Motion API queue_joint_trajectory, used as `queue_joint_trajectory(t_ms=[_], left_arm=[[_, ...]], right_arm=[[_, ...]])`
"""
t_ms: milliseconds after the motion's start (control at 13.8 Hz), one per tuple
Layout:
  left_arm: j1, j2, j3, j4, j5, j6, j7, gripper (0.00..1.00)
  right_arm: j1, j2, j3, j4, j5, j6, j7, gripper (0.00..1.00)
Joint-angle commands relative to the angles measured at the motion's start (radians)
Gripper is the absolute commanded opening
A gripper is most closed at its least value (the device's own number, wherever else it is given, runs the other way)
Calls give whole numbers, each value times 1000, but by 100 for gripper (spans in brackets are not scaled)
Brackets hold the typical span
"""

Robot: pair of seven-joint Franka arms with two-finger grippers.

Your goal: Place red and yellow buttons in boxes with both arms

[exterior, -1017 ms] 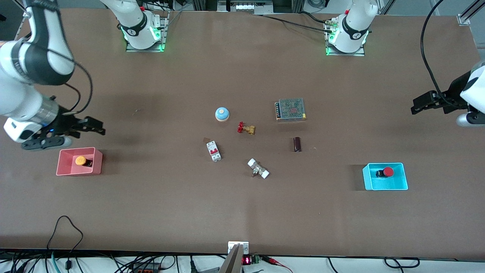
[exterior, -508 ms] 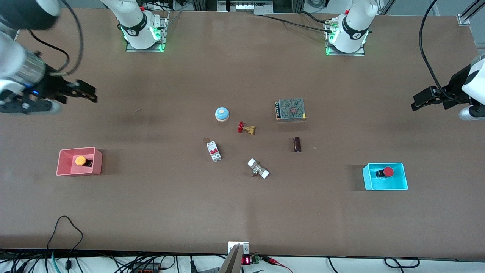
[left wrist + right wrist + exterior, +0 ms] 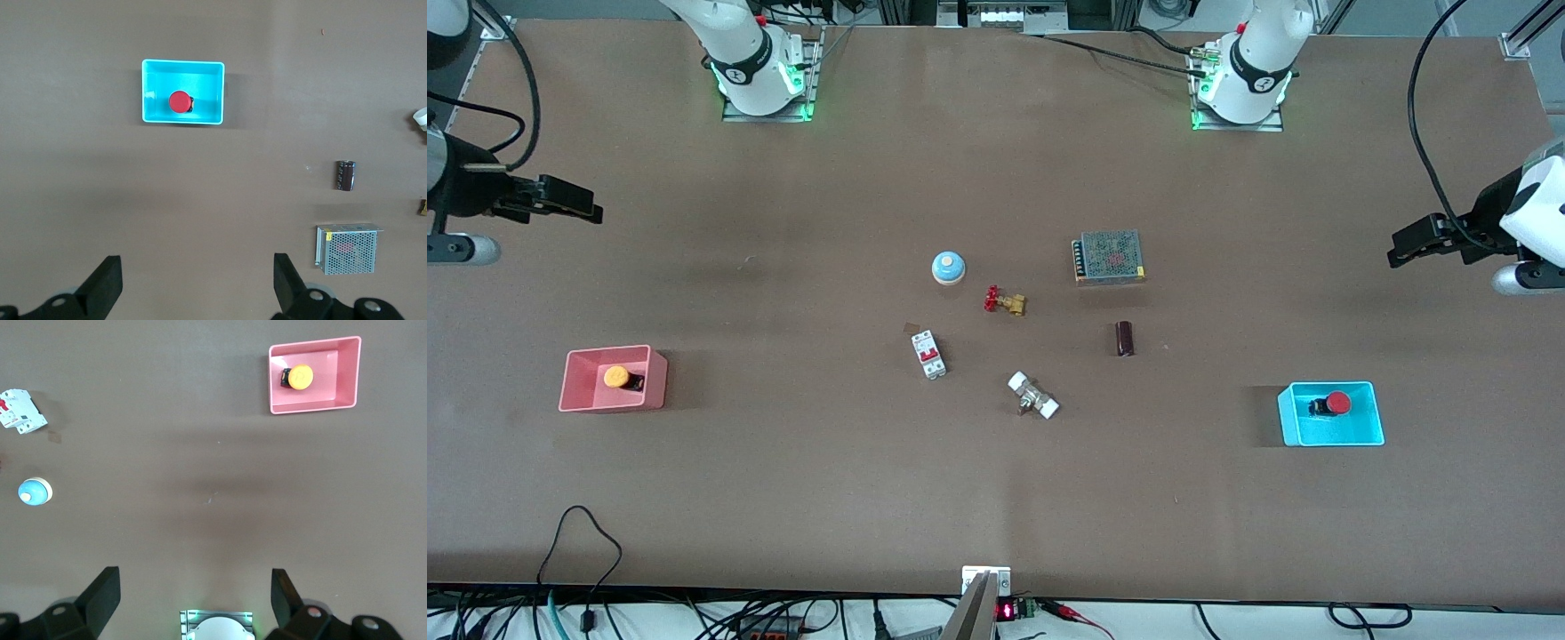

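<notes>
Though apparently boxed, buttons (image 3: 1337, 403) off fingers (image 3: 107, 288).

The brown table (image 3: 783, 498) carried a pink box (image 3: 654, 378) toward the right arm's end and a cyan box (image 3: 1365, 418) toward the left arm's end. Mid-table lay a blue dome (image 3: 949, 267), a brass valve (image 3: 1007, 302), a breaker (image 3: 928, 354), a white-capped fitting (image 3: 1033, 396), a dark cylinder (image 3: 1125, 339) and a mesh-topped unit (image 3: 1110, 257) (all apart).

One button (image 3: 616, 377) in each box (image 3: 578, 395), boxes at the table's ends

No text seems readable on any object here.
</notes>
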Motion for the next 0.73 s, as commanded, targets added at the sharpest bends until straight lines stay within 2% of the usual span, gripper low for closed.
queue_joint_trajectory(t_ms=[0, 218, 436, 654], left_arm=[[-3, -4, -3, 5, 18, 21, 11, 100], [-5, -15, -4, -11, 23, 21, 14, 100], [-5, -32, -9, -11, 20, 29, 5, 100], [-2, -47, -11, -8, 21, 15, 6, 100]], right_arm=[[29, 5, -13, 23, 10, -12, 10, 100], [32, -8, -13, 2, 2, -14, 12, 100], [32, -60, -13, -75, -2, 23, 12, 100], [32, -60, -13, -74, -4, 25, 12, 100]])
